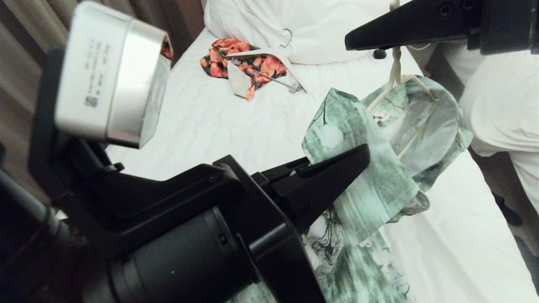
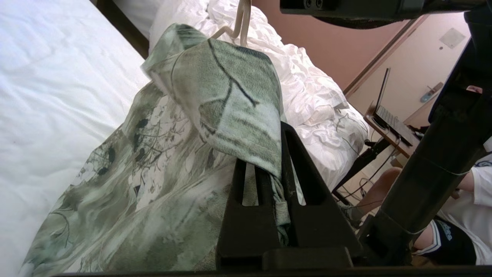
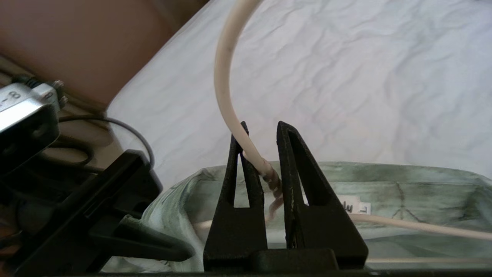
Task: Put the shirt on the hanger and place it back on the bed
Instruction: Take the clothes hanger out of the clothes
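While a white-sheeted bed [image 1: 219,122] fills most of the scene, a bunched white duvet [image 1: 294,25] is seen at its far end, with an orange-red floral garment [image 1: 248,63] and a flat white hanger [image 1: 273,59] lying just before it. A neighbouring bed [image 2: 315,96] heaped with white bedding is seen to the right, and a laptop [image 2: 388,111] and a seated person [image 2: 461,215] beyond it. The shirt [image 1: 379,168] is held up over the right half of the bed, its lower part trailing onto the sheet. The left tool [image 2: 278,181] is pressed together on a fold of the shirt's fabric. The right tool [image 3: 261,161], far and right above the shirt's collar, is pinched on the neck of the cream wire hanger [image 3: 226,77], whose frame is seen inside the collar.
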### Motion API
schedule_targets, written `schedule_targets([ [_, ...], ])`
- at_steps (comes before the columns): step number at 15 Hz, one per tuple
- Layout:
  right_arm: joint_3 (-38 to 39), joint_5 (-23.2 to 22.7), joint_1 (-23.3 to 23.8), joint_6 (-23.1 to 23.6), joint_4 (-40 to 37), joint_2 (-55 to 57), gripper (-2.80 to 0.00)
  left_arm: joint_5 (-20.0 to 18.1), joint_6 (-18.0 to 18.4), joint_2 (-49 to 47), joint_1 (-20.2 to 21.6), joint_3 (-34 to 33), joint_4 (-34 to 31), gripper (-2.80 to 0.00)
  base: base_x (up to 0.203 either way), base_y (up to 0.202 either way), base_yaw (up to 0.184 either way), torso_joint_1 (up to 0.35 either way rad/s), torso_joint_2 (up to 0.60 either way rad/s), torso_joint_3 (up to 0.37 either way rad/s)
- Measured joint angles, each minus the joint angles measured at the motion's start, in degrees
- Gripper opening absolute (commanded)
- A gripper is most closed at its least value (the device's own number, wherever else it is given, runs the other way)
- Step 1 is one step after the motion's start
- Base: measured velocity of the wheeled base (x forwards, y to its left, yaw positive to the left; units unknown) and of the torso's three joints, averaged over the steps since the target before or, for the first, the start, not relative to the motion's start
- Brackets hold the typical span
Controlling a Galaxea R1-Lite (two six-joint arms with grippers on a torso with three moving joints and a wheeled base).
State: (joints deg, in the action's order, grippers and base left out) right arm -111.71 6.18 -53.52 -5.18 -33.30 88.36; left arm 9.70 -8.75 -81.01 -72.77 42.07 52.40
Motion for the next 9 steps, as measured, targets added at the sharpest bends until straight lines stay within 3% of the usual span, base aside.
schedule_targets([
  [9,-0.2,5.4,0.6,0.1,2.3,-0.4,-2.80,-1.3,3.2,3.2,0.2,-1.1,0.0,0.00,0.000,0.000,0.000,0.000,0.00,0.000],
])
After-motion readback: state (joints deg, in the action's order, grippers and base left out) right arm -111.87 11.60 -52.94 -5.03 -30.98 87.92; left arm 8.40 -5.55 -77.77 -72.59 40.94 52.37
